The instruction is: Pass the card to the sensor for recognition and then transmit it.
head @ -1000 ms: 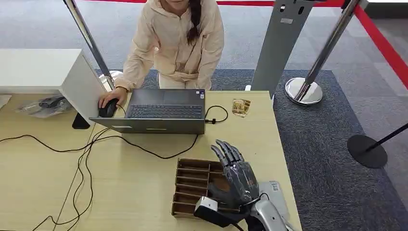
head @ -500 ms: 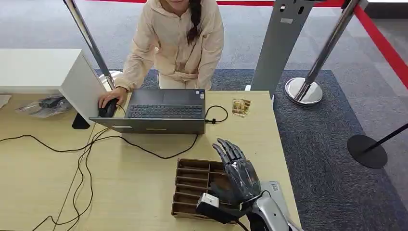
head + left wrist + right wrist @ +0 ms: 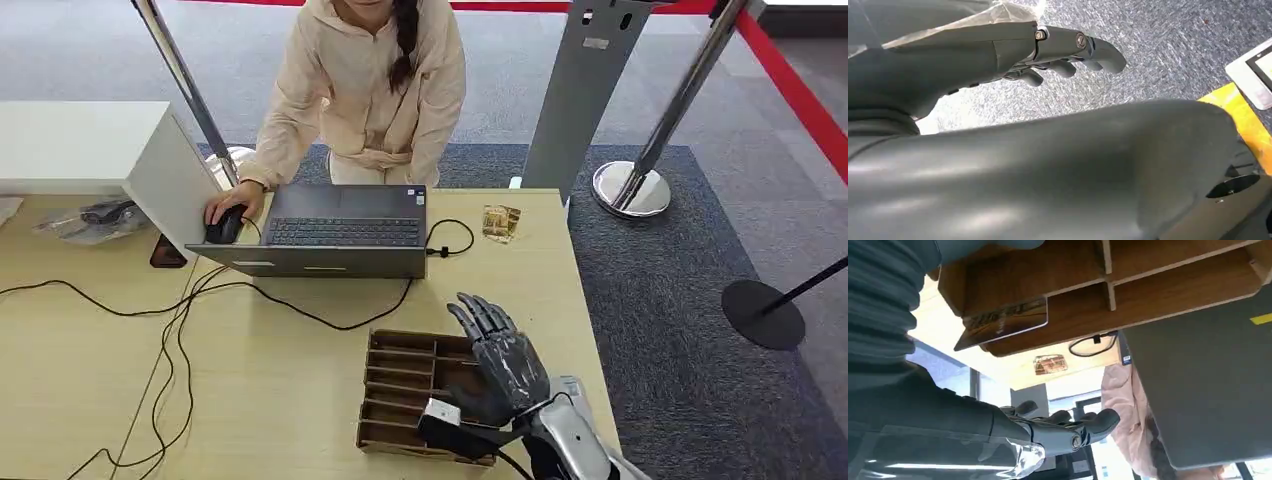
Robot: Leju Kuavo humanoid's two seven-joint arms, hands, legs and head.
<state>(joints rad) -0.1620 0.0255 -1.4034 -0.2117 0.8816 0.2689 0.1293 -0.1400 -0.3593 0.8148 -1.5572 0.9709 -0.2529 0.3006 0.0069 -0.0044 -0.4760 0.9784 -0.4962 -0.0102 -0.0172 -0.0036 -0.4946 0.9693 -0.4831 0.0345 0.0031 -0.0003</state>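
Half-hidden card apparently sits beneath right hand.

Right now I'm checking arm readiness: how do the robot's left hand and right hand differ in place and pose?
The right hand is raised over the wooden slotted tray on the table; the left hand hangs over grey carpet. In the right wrist view a card lies in the tray near the right hand, whereas nothing lies near the left hand. Both hold nothing, fingers apart.
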